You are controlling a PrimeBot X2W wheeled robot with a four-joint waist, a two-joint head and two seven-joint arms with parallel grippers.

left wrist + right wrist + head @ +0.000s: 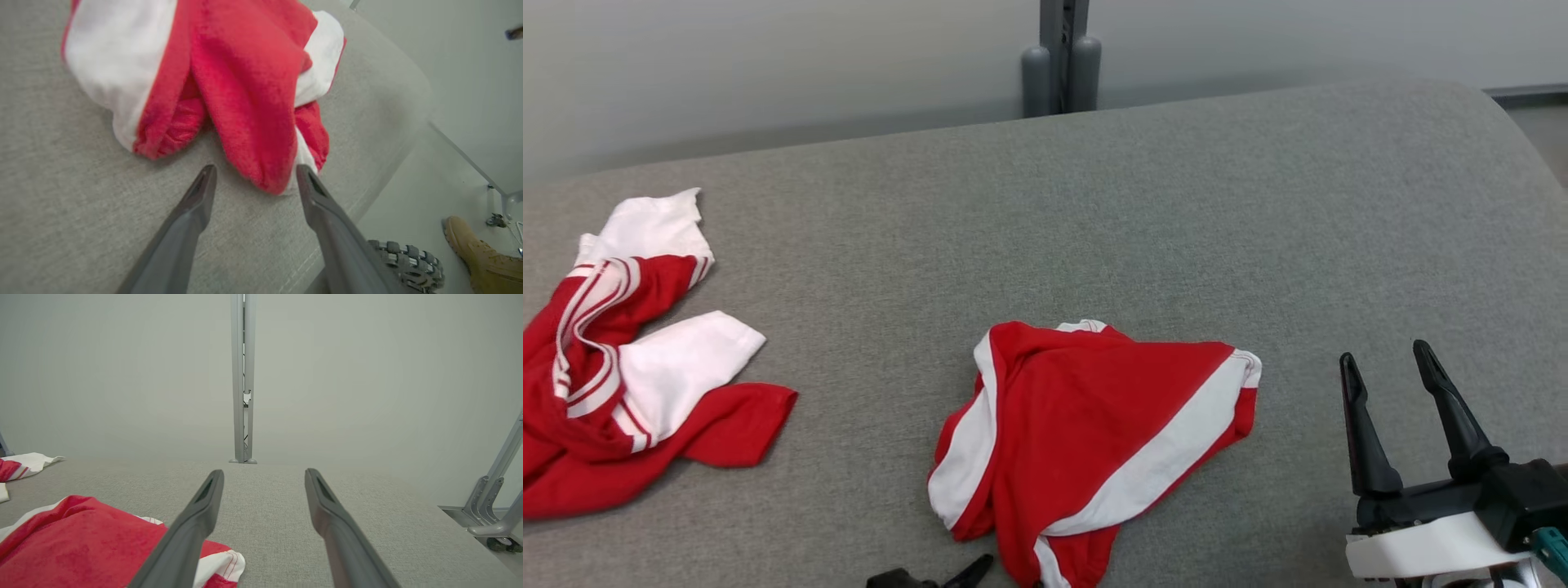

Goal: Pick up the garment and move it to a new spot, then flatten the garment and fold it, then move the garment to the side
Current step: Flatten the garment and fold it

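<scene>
Left gripper [256, 168] wide, tips beside garment [1094, 425], mostly cut off in head view; right gripper [1384, 354] wide.

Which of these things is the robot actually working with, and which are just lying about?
In the job: crumpled red garment with white side stripes; left gripper, open at its edge; right gripper, open.
Probably just lying about: second red-and-white garment at far left; person's tan boot.

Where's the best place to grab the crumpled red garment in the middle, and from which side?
On the garment, probably the near red fold, the lobe bulging toward the robot. It rises off the cushion, so jaws can close around it. Come from the near edge with the left gripper, open and lined up on it.
</scene>
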